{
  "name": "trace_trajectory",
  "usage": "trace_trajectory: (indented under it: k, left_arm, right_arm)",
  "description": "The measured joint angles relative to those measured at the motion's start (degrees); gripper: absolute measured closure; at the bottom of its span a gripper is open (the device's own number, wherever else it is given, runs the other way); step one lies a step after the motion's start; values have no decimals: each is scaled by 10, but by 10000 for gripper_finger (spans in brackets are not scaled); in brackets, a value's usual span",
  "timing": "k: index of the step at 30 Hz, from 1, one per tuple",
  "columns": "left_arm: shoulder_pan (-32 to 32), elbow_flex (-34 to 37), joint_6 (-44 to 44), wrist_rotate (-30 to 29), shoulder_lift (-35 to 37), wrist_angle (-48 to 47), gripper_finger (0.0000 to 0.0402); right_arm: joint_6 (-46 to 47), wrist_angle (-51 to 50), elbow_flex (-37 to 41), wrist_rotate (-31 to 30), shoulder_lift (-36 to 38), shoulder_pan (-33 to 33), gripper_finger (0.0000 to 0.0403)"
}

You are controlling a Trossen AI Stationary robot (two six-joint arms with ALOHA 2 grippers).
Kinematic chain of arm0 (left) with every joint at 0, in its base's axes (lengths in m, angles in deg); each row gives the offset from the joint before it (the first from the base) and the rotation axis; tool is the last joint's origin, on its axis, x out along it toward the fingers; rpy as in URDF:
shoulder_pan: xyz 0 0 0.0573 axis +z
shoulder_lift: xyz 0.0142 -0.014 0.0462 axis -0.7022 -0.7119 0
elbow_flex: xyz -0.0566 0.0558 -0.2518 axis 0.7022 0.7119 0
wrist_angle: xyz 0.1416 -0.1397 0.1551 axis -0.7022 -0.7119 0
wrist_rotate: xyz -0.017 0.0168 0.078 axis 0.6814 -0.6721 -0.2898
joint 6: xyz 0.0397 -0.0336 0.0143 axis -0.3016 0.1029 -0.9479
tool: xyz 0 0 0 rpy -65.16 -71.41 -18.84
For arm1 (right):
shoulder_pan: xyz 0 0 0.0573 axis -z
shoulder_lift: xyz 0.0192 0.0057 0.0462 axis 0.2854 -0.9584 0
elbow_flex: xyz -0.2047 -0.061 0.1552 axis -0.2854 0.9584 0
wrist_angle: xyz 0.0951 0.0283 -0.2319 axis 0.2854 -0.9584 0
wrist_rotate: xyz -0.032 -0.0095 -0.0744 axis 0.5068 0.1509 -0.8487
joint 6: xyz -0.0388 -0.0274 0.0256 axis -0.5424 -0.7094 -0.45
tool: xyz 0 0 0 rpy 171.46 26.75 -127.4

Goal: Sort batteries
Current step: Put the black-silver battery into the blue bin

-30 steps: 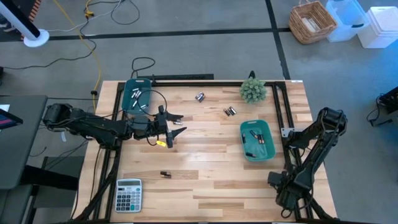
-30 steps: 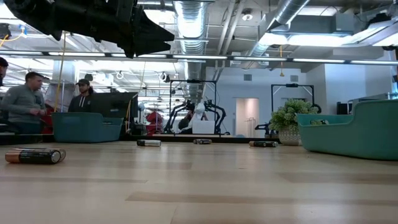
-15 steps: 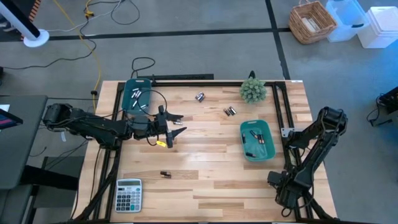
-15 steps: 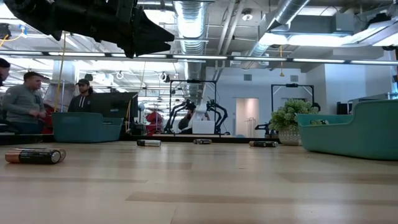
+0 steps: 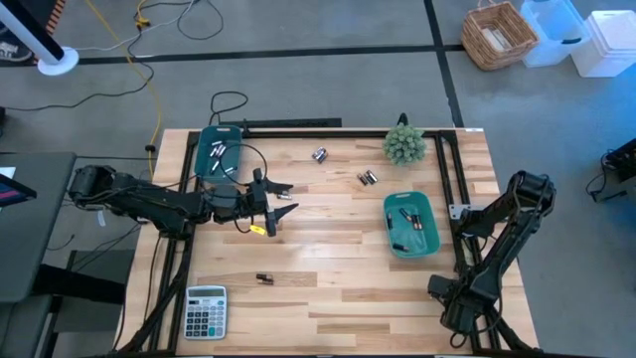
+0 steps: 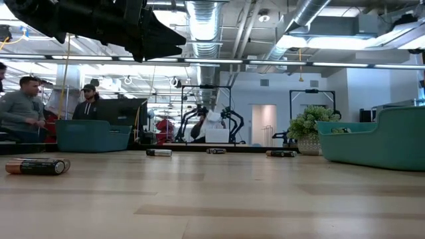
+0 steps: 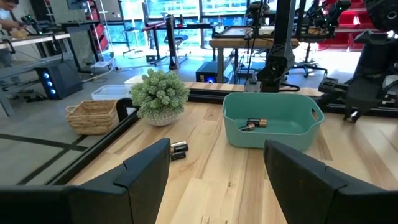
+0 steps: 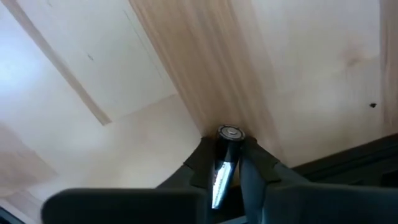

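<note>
- Table (image 5: 338, 268): light wood planks. I see both arms over it in the high view.
- Left gripper (image 5: 290, 197): reaches in from the left edge and hangs above the mid-left of the table. Its jaws stand wide apart with nothing between them.
- Right gripper (image 8: 227, 146): arm folded at the near right corner. Its jaws pinch one held battery (image 8: 224, 155) lengthwise, cap end close over the wood.
- Left bin (image 5: 207, 159): teal, far left corner, with several batteries inside.
- Right bin (image 5: 392, 227): teal, right of centre, with a few batteries inside.
- Calculator (image 5: 205, 310): near left corner.
- Plant (image 5: 403, 145): at the far edge, right side.
- Loose batteries: a far pair (image 5: 319, 154), a pair beside the plant (image 5: 368, 177), and a dark pair near the front (image 5: 263, 278).
</note>
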Motion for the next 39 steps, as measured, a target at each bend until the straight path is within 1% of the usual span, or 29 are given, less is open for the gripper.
trace_trajectory:
  k: [5,11,17,21,27,30,35,39]
  left_arm:
    - [0,0,0,0,0,0,148]
    - [0,0,0,0,0,0,148]
    - [0,0,0,0,0,1,148]
    - [0,0,1,0,0,1,148]
    - [0,0,12,0,0,1,148]
    - [0,0,16,6,0,1,148]
    - [0,0,20,21,0,1,148]
    - [0,0,22,21,0,1,148]
  right_arm:
    - [-28,6,0,5,0,14,360]
    - [-109,0,1,18,0,51,379]
    - [-185,-32,-15,16,-2,82,382]
    - [-222,-57,-30,-15,-2,103,382]
    - [-293,-75,-58,-21,-2,142,383]
    - [-338,-91,-79,-46,-2,166,383]
    - [-422,-89,-127,-80,-1,203,383]
    - [-496,-81,-170,-138,-1,239,383]
